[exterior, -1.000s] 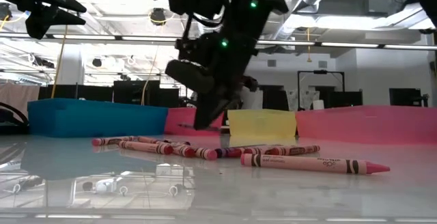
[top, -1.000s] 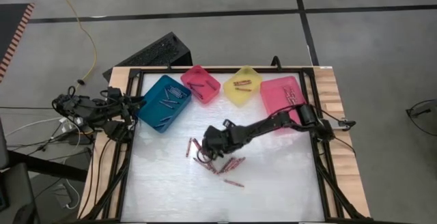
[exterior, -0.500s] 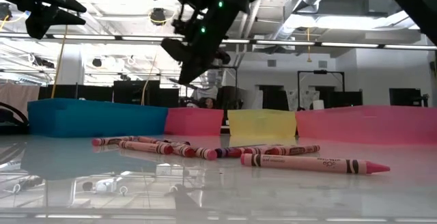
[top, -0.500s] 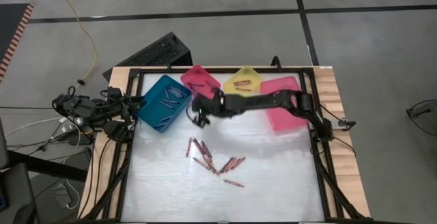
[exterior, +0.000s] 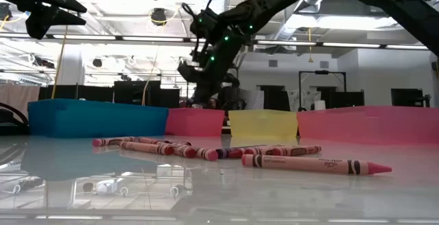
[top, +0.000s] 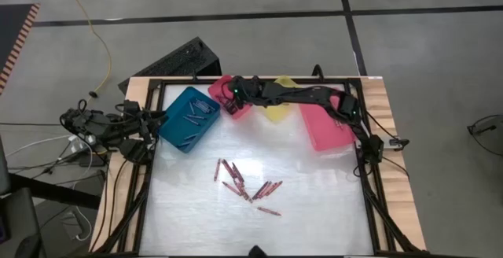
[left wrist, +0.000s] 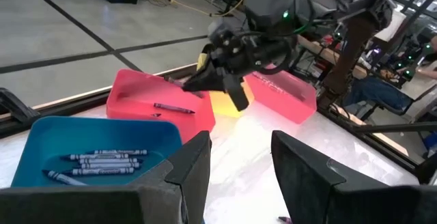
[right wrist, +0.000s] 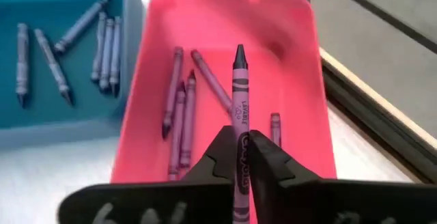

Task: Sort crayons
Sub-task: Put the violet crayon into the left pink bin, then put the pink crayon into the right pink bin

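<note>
My right gripper (top: 233, 95) hovers above the small pink bin (top: 228, 93) at the table's far side, shut on a dark purple crayon (right wrist: 239, 94). It also shows in the low view (exterior: 206, 81) and the left wrist view (left wrist: 229, 80). Several purple crayons (right wrist: 181, 108) lie flat on that bin's floor. A loose pile of red crayons (top: 247, 187) lies flat on the table's middle. My left gripper (left wrist: 239, 176) is open and empty at the table's left edge, beside the teal bin (top: 187, 118). My right gripper pinches the crayon's rear half (right wrist: 239, 152) between its two fingers. The crayon lies along the fingers and its pointed tip (right wrist: 239, 50) sticks out ahead of them. The fingers slant down from the table's right side. The crayon is lifted clear, over the small pink bin.
The teal bin (left wrist: 95, 149) holds several blue-grey crayons. A yellow bin (top: 279, 101) and a large pink bin (top: 326, 120) stand to the right along the far edge. A black frame (top: 369, 171) borders the table. One red crayon (exterior: 315, 164) lies nearest the front.
My right gripper has risen from the crayon pile at the table's middle and gone toward the far edge, ending over the small pink bin. It has stayed shut on the crayon, which has gone with it. The pile has stayed where it was.
</note>
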### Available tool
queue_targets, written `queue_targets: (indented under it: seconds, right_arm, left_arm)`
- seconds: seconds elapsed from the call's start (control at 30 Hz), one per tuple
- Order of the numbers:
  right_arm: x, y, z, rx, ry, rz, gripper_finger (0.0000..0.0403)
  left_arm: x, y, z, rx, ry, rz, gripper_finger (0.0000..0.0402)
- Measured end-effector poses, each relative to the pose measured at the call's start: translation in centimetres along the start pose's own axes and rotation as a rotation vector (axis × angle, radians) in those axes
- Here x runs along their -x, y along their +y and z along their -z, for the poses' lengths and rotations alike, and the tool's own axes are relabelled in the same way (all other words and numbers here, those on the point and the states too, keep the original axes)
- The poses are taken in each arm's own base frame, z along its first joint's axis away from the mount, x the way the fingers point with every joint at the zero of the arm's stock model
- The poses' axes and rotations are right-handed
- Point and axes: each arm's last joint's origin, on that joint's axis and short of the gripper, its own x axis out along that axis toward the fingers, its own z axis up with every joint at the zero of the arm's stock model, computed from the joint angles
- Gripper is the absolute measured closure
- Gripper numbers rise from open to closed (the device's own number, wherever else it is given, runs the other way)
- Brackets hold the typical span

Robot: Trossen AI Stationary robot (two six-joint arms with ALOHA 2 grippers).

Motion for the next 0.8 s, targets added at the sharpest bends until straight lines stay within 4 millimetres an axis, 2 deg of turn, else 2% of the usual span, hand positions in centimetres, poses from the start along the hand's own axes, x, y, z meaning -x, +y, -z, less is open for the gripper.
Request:
queue_targets:
  seconds: [0.23, 0.43, 0.53, 0.67, 0.8]
  right_arm:
    - [-2.1, -0.2, 1.4, 0.012, 0.051, 0.012, 0.0344]
    - [-1.9, -0.3, 1.4, 0.039, 0.059, 0.013, 0.0335]
    - [-0.5, 0.2, 0.3, 0.069, 0.051, -0.027, 0.0334]
    - [3.9, 2.3, -1.4, 0.121, 0.053, -0.146, 0.0334]
    - [7.8, 5.2, 0.1, 0.246, 0.216, -0.233, 0.0334]
  left_arm:
    - [0.0, 0.0, 0.0, 0.000, -0.001, -0.001, 0.0256]
    - [0.0, 0.0, 0.0, 0.000, -0.002, -0.003, 0.0256]
    - [0.0, 0.1, 0.1, -0.007, 0.002, -0.007, 0.0256]
    - [0.0, 0.1, 0.1, -0.014, 0.006, -0.011, 0.0256]
    - [0.0, 0.1, 0.1, -0.014, 0.011, -0.005, 0.0256]
